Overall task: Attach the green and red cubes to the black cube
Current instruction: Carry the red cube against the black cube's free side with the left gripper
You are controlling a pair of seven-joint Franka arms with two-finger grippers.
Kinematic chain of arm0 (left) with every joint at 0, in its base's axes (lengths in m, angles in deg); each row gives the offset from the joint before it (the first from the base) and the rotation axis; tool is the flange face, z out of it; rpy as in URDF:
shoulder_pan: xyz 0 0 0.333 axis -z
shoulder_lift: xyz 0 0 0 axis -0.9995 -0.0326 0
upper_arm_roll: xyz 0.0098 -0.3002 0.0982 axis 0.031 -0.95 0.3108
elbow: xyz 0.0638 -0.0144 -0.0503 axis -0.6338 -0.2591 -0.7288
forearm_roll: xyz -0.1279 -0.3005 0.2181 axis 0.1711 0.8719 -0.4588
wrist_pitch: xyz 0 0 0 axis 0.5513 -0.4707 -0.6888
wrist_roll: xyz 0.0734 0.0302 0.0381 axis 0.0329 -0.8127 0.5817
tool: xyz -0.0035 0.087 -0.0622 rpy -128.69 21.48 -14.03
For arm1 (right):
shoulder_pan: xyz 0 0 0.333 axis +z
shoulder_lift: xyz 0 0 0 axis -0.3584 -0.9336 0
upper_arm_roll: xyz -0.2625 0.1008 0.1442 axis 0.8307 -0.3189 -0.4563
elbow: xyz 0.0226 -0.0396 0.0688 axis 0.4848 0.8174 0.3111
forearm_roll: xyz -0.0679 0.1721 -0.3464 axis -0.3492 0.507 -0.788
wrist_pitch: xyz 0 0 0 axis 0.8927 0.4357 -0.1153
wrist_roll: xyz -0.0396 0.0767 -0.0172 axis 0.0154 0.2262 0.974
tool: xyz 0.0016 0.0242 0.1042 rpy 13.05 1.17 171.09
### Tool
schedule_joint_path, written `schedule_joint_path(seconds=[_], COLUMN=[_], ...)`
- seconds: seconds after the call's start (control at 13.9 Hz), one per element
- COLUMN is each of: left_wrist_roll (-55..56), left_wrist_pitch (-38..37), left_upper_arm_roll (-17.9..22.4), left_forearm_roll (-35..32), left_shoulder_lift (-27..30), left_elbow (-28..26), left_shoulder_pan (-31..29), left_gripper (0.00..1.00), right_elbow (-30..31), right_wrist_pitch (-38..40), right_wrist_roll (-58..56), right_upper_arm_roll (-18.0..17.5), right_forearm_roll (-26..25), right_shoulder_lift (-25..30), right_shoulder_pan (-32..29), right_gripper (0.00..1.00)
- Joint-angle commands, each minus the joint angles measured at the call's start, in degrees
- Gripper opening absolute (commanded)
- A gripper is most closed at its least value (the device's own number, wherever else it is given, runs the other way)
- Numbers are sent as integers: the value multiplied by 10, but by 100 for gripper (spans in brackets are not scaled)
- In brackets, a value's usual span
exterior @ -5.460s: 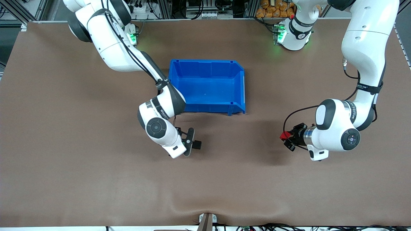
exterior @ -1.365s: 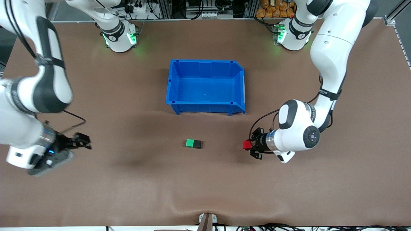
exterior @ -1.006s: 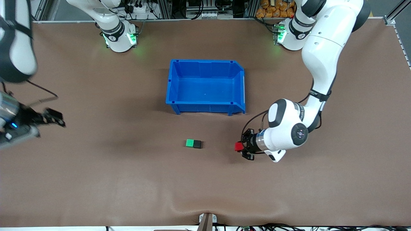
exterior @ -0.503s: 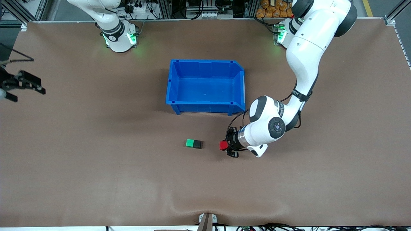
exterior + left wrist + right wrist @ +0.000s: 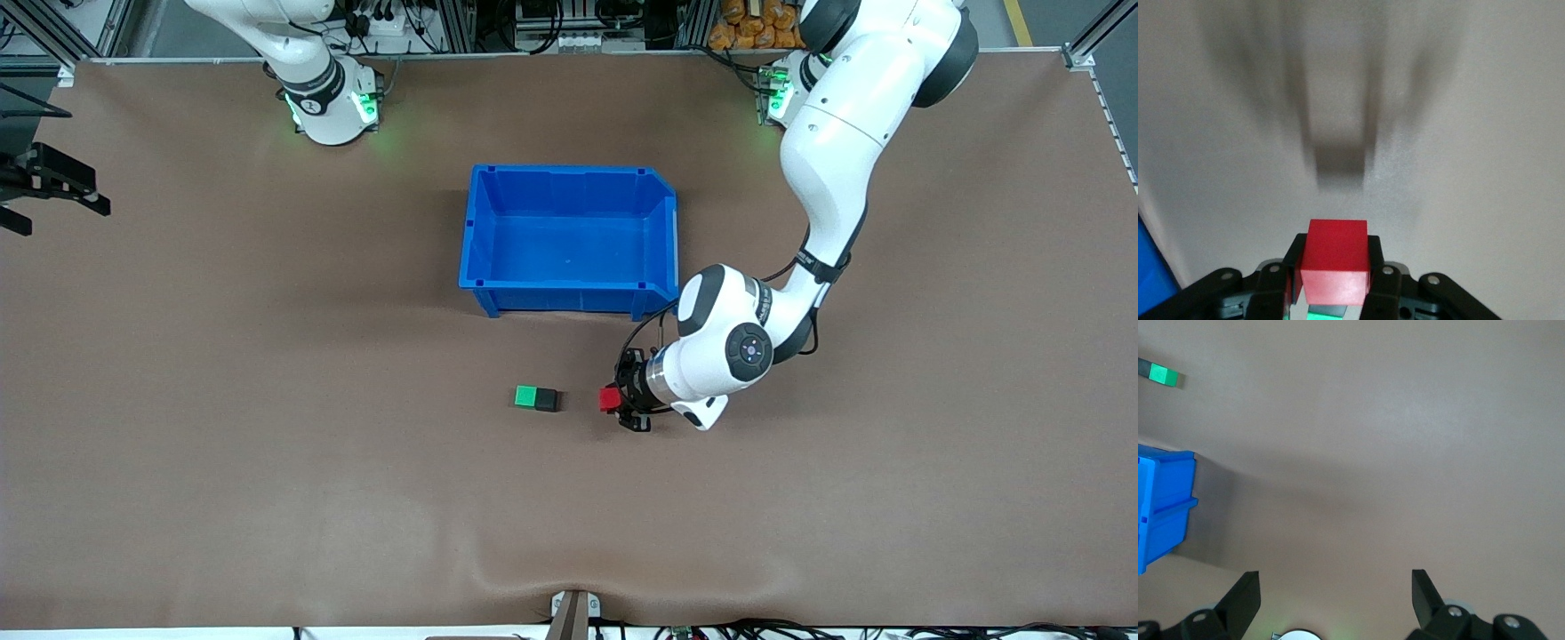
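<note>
Moved: red cube [image 5: 609,398], carried closer to black cube [image 5: 547,400]; gap remains.
Done: green cube [image 5: 526,396] touching black cube.
Left: red cube onto bare black face.
Left gripper [image 5: 620,401]: clamped on red cube, low over table [image 5: 267,498].
Right gripper [image 5: 40,191]: fingers apart, empty, waiting at table edge.

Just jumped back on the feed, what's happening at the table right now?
The left gripper is shut on the red cube, holding it low beside the black cube, with a gap between them. The green cube already sits flush against the black cube, on the side toward the right arm's end of the table. The blue bin stands farther from the front camera. The right gripper waits at its end of the table, jaws open.
</note>
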State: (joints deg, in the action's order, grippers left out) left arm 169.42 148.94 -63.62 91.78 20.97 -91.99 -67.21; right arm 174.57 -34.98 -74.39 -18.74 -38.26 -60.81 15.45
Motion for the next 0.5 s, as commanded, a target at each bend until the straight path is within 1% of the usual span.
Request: schedule_joint_path(seconds=[0.0,0.14,0.22,0.36,0.43], left_wrist_roll=[6,6,6,10,16], left_wrist_pitch=[9,44,52,55,58], left_upper_arm_roll=[6,6,6,5,6], left_forearm_roll=[10,10,10,11,11], left_shoulder_lift=[-15,-22,-29,-43,-46], left_elbow=[17,18,21,40,46], left_shoulder_pan=[15,19,24,31,36], left_gripper=[0,0,0,0,0], right_elbow=[12,10,7,5,0], right_wrist_pitch=[8,16,16,13,11], right_wrist_roll=[37,44,45,42,38], right_upper_arm_roll=[12,17,27,49,50], right_forearm_roll=[-10,-10,-10,-10,-10], right_shoulder_lift=[17,19,19,18,17], right_shoulder_pan=[23,35,43,61,60], right_gripper=[100,100,100,100,100])
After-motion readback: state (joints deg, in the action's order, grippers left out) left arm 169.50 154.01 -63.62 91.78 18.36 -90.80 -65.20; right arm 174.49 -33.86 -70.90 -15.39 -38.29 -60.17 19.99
